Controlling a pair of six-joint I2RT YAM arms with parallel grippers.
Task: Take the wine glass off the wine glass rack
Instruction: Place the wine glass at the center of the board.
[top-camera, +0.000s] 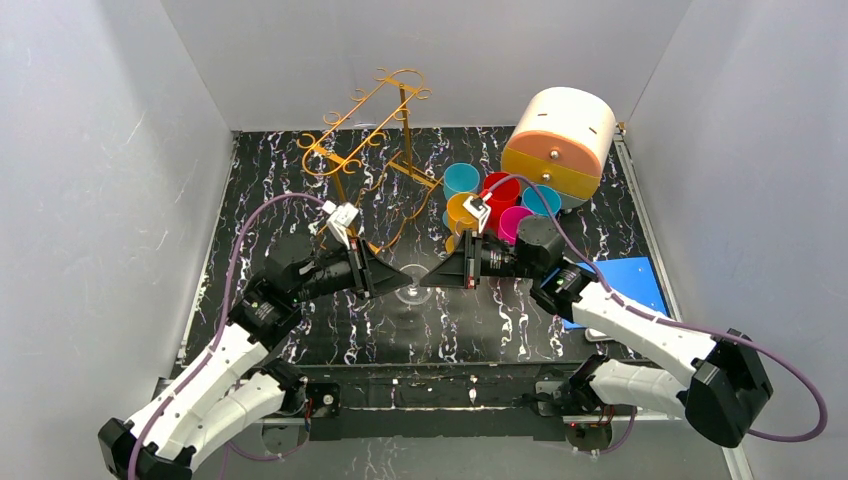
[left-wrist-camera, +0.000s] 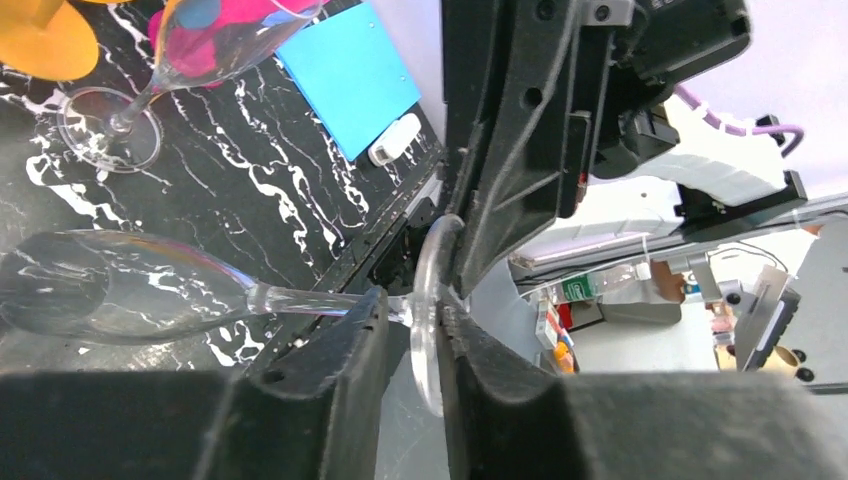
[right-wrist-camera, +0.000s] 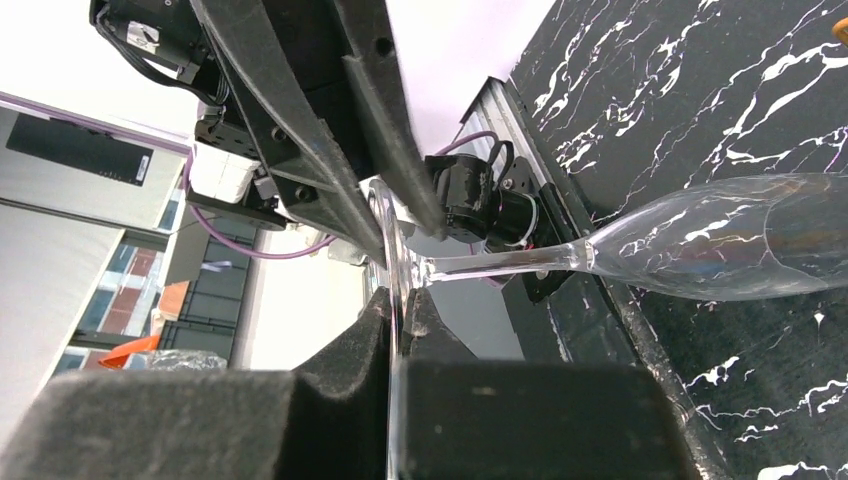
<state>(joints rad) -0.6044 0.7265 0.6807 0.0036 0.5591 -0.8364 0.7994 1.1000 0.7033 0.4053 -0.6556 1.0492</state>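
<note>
The gold wire wine glass rack (top-camera: 365, 130) stands at the back left with no glass on it. The clear wine glass (top-camera: 410, 285) is held upside down in mid-air above the table's front centre, away from the rack. My left gripper (top-camera: 395, 280) and right gripper (top-camera: 428, 278) meet tip to tip at its foot. In the left wrist view the left gripper (left-wrist-camera: 415, 310) is opening around the foot disc, bowl (left-wrist-camera: 120, 290) to the left. In the right wrist view the right gripper (right-wrist-camera: 400, 310) pinches the foot's rim, bowl (right-wrist-camera: 720, 240) out to the right.
A second wine glass (left-wrist-camera: 110, 130) stands upright on the black marbled table near several coloured cups (top-camera: 490, 200). A cream and yellow round drawer box (top-camera: 560, 140) sits at the back right. A blue sheet (top-camera: 620, 285) lies at the right edge, with a small white object (left-wrist-camera: 393, 140) beside it.
</note>
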